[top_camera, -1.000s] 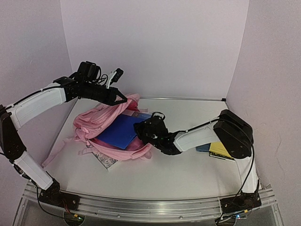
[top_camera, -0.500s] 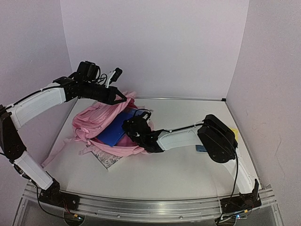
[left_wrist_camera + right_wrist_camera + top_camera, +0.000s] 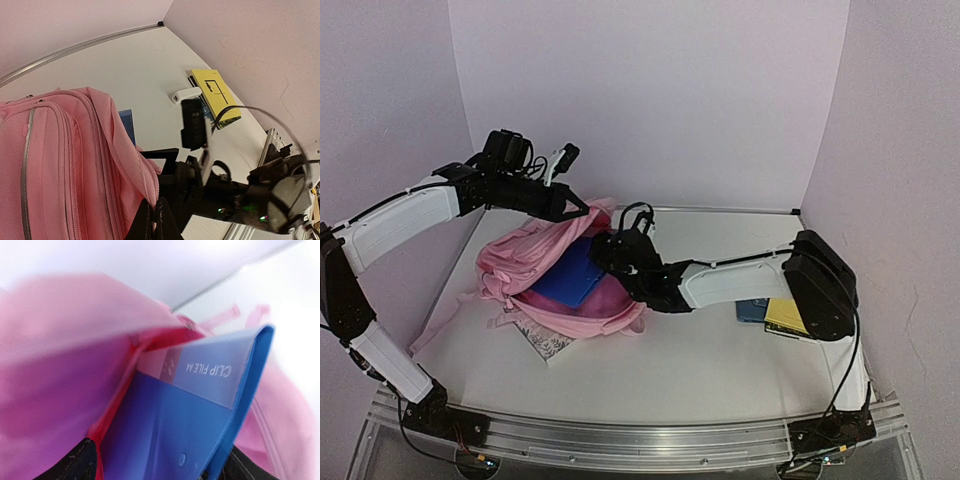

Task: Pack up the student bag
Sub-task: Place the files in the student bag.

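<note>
The student bag point(image 3: 520, 258) lies pink and soft on the left half of the table, its mouth facing right. My left gripper point(image 3: 582, 208) is shut on the bag's upper flap point(image 3: 145, 165) and holds it raised. A blue clip file point(image 3: 570, 276) sits partly inside the opening, its near part sticking out. My right gripper point(image 3: 607, 250) is at the bag's mouth, against the file's outer edge. In the right wrist view its dark fingers point(image 3: 75, 464) stand wide apart at the bottom corners, with the blue file point(image 3: 190, 430) between them and pink fabric point(image 3: 50, 370) above left.
A yellow book point(image 3: 788, 316) lies on a blue item point(image 3: 752, 311) at the right side of the table. A patterned booklet point(image 3: 546, 343) pokes out from under the bag's front. A small white block point(image 3: 186, 94) lies near the yellow book point(image 3: 212, 92). Walls close in on three sides.
My right gripper pushed the blue file further into the bag, shifted toward the back, and its jaws have opened. The left gripper keeps holding the flap in the same place.
</note>
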### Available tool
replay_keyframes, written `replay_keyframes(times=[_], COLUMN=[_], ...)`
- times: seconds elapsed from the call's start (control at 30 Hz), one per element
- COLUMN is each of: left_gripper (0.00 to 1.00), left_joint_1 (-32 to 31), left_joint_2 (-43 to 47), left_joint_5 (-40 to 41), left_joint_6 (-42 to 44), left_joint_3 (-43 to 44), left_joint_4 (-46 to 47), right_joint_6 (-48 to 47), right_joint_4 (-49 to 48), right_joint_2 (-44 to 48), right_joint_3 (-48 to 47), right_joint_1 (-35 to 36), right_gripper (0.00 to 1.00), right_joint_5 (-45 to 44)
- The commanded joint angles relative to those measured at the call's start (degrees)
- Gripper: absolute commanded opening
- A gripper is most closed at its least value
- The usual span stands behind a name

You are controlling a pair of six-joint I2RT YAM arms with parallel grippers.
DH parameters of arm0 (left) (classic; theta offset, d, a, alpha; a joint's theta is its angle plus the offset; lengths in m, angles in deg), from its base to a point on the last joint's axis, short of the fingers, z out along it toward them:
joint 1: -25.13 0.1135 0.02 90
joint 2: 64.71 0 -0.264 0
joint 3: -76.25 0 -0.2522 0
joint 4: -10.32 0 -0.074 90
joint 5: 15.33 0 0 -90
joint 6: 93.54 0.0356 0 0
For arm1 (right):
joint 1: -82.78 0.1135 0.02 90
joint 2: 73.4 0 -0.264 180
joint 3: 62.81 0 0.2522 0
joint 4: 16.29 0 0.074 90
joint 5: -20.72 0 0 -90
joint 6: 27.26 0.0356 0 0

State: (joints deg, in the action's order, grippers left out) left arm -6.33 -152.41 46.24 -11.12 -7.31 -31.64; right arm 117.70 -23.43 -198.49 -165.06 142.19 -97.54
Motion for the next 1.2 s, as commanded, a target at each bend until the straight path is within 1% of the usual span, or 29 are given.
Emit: replay_keyframes(times=[0.0, 0.17, 0.23, 0.27, 0.4, 0.53, 0.63, 0.7, 0.8, 1.1, 1.17], left_gripper=[0.00, 0.00, 0.00, 0.00, 0.00, 0.00, 0.00, 0.00, 0.00, 0.00, 0.00], left_joint_1=[-0.01, -0.01, 0.00, 0.01, 0.00, 0.00, 0.01, 0.00, 0.01, -0.02, -0.02], left_joint_2=[4.26, 4.23, 4.20, 4.26, 4.52, 4.69, 4.68, 4.57, 4.55, 4.44, 4.33], left_joint_5=[-1.43, -0.89, -0.81, -0.81, -0.54, -0.55, -0.51, -0.49, -0.51, -0.73, -0.80], left_joint_6=[-0.09, 0.30, 0.50, 0.58, 0.91, 1.03, 1.05, 1.13, 1.15, 1.07, 1.02], left_joint_3=[1.43, 1.52, 1.58, 1.59, 1.52, 1.46, 1.42, 1.42, 1.52, 1.44, 1.43], left_joint_4=[6.21, 5.92, 5.83, 5.77, 5.71, 5.72, 5.67, 5.65, 5.53, 5.63, 5.72], right_joint_6=[-8.29, -6.12, -4.20, -3.19, 1.38, 5.37, 6.40, 6.65, 8.14, 11.04, 10.70], right_joint_4=[5.03, 7.22, 8.22, 8.51, 8.88, 8.94, 8.86, 8.93, 9.18, 12.93, 13.28], right_joint_2=[8.77, 11.77, 12.27, 12.43, 12.41, 10.61, 8.72, 7.41, 6.24, 6.28, 5.53], right_joint_3=[2.82, 7.24, 8.16, 8.62, 9.86, 10.64, 10.03, 8.86, 8.07, 9.69, 9.13], right_joint_1=[-0.14, -0.12, -0.15, -0.11, -0.14, -0.12, -0.12, -0.16, -0.14, -0.14, -0.10], right_gripper=[0.82, 0.86, 0.86, 0.85, 0.74, 0.64, 0.59, 0.53, 0.48, 0.48, 0.46], right_joint_5=[-0.88, 5.72, 7.75, 8.66, 13.60, 17.42, 18.62, 19.70, 20.08, 16.24, 16.08])
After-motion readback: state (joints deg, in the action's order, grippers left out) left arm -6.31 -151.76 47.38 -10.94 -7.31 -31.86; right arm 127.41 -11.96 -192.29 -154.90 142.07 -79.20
